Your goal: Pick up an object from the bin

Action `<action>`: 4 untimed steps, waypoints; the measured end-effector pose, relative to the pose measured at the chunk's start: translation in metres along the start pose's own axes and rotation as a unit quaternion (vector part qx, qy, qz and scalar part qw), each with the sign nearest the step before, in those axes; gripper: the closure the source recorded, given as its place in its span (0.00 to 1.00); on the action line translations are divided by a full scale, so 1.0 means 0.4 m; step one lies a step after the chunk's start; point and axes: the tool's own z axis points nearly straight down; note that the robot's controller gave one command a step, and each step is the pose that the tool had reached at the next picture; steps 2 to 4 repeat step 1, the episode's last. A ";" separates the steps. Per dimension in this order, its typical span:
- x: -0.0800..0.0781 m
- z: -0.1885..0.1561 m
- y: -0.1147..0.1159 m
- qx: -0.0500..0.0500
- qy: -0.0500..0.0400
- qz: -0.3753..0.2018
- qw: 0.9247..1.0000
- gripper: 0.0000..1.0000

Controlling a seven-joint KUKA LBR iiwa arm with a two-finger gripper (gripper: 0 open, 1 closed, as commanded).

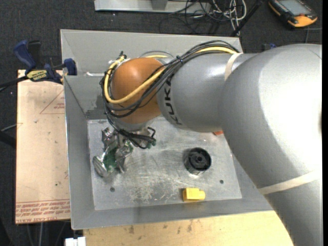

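My gripper is low over the left part of the bin floor, under the orange wrist cover. Its fingers stand apart, so it is open, and I see nothing between them. The floor just beneath it looks bare and scratched. A black round ribbed part lies to its right, near the middle of the bin. A small yellow block rests near the front edge, to the right of the gripper and closer to the camera.
A small orange-red piece peeks out at the edge of the arm, right of centre. The thick arm covers the bin's right and back parts. The bin's left wall slopes up close beside the gripper.
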 end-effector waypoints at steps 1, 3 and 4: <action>0.000 0.000 0.000 0.000 0.000 0.000 1.000 1.00; 0.000 0.000 0.000 0.000 0.000 0.000 1.000 1.00; 0.000 0.000 0.000 0.000 0.000 0.000 1.000 1.00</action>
